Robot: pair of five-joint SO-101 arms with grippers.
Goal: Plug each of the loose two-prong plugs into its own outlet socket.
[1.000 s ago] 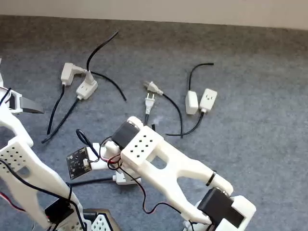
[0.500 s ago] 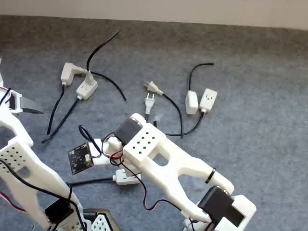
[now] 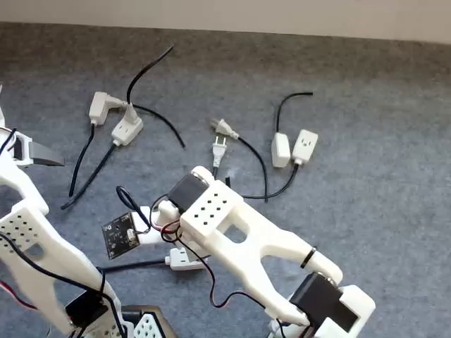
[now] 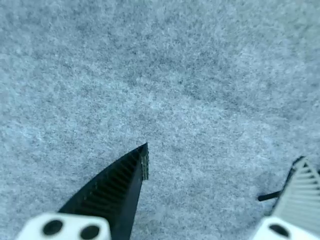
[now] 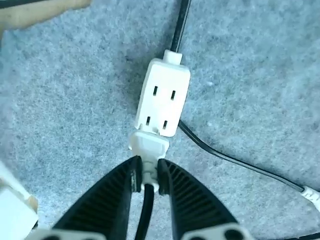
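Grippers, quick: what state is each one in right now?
Left gripper: open, holding nothing, above grey carpet.
Right gripper: closed on the white two-prong plug at the end of the white outlet block.

This is looking like a robotics lab: grey carpet (image 3: pixel 366 225) is covering the bench (image 3: pixel 380 105), and a white printed arm (image 3: pixel 236 236) is trailing bare wires (image 3: pixel 210 282) and an exposed circuit board (image 3: pixel 120 236)

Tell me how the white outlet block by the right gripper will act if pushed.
The outlet block lies loose on the carpet, so it probably slides rather than resists. Its thin black cord likely bends freely, anchoring little. Lying flat, it seems unlikely to tip.
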